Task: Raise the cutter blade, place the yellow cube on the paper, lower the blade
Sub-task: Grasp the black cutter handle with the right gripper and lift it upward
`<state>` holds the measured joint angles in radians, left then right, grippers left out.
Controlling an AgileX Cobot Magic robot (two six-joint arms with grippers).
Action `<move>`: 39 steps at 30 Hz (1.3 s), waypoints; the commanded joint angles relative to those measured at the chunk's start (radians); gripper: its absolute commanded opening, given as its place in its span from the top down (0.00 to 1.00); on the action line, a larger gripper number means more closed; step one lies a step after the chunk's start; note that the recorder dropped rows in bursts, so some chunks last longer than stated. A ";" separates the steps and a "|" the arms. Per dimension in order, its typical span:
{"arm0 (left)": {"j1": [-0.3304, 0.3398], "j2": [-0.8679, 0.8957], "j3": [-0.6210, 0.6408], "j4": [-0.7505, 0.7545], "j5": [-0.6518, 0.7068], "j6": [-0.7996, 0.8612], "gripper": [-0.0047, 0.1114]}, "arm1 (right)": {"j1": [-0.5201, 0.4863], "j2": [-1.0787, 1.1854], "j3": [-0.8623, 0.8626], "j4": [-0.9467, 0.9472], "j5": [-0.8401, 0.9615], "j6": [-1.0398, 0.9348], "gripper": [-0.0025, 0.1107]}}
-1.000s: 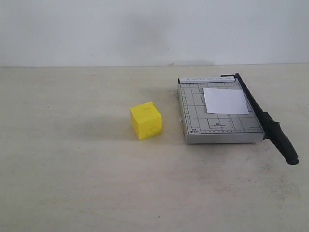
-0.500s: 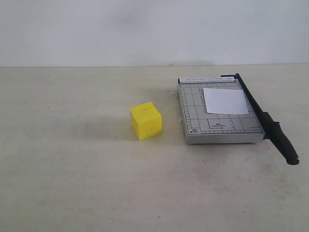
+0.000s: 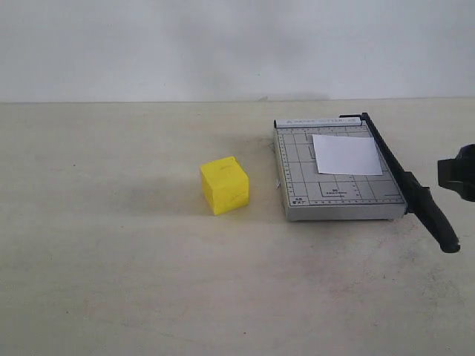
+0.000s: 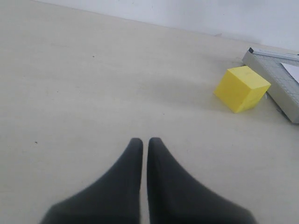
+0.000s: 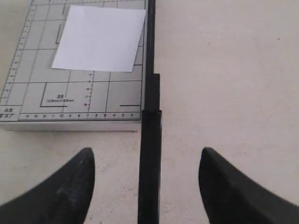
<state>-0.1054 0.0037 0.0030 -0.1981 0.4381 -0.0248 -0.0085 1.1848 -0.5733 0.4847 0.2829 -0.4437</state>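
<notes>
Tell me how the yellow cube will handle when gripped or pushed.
The yellow cube looks foam-like and rough-faced, so probably light and grippy. Flat on the table, it should slide, not roll. Hard squeezing may dent it.

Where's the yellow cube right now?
In the exterior view the yellow cube sits on the table left of the grey trimmer, apart from it and off the paper.

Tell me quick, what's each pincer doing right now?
Left pincer: closed, holding nothing.
Right pincer: open, empty, lined up with the cutter blade.
</notes>
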 commanded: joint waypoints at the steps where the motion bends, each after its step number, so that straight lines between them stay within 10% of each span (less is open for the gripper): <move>1: 0.003 -0.004 -0.003 0.003 -0.012 -0.008 0.92 | 0.001 0.126 -0.007 0.008 -0.042 -0.011 0.43; 14: 0.003 -0.004 -0.003 0.003 -0.012 -0.008 0.92 | 0.001 0.337 -0.007 0.055 -0.044 -0.011 0.47; 23: 0.003 -0.004 -0.003 0.003 -0.012 -0.008 0.92 | 0.001 0.348 -0.007 0.055 -0.005 -0.018 0.98; 39: 0.003 -0.004 -0.003 0.003 -0.012 -0.008 0.92 | 0.001 0.064 -0.113 0.056 0.044 -0.010 0.98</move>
<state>-0.1054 0.0037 0.0030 -0.1981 0.4381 -0.0248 -0.0081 1.3148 -0.6466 0.5287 0.3608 -0.4438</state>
